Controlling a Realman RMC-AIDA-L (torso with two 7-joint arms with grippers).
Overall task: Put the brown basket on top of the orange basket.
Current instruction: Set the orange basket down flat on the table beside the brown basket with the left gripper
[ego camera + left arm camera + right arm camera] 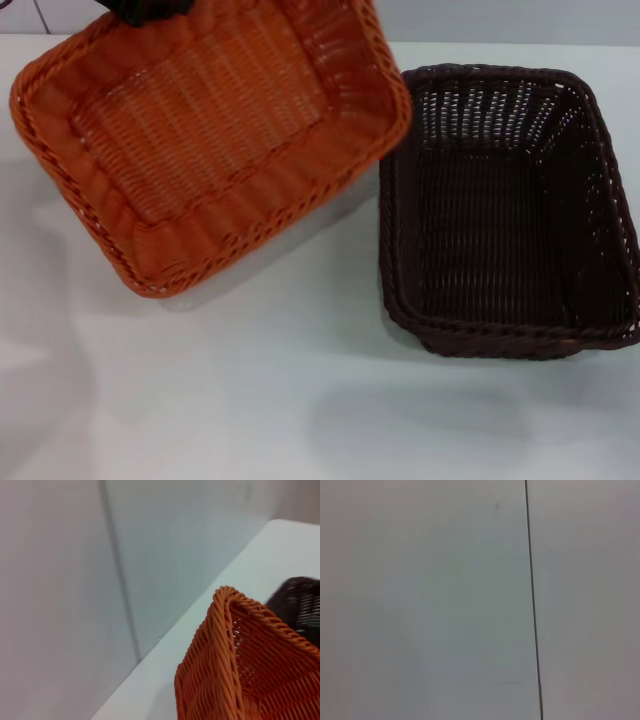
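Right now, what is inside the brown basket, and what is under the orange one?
The brown basket holds nothing; only its woven floor shows. The orange basket is tilted, its far edge raised above the white table. What lies under it is hidden.

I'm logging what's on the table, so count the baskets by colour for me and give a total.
Orange basket: 1, tilted, lifted at its far rim under the left pincer
Brown basket: 1, flat on the white table
Total: 2 baskets
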